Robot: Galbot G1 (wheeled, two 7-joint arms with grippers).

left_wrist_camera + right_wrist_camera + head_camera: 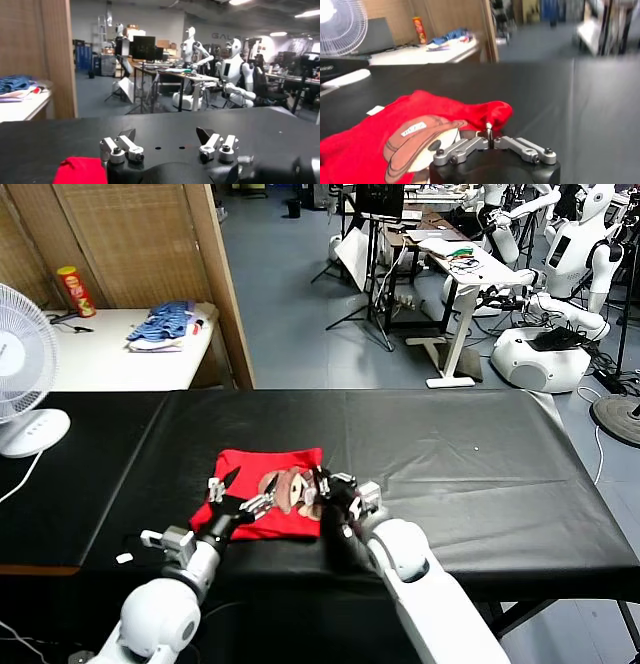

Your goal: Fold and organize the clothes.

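We are pinching the red T-shirt's (262,499) right edge with our right gripper (336,490), fingers closed on it; our left gripper (240,489) is hovering wide-spread over the shirt, near-centre on the black table (450,464).

We are in a robotics lab: white humanoid robots (560,279) stand on wheeled bases among desks (470,269), monitors (143,47) and tripod stands (372,294) on a grey floor, beyond our black-covered worktable (450,464), beside a white fan (20,374).
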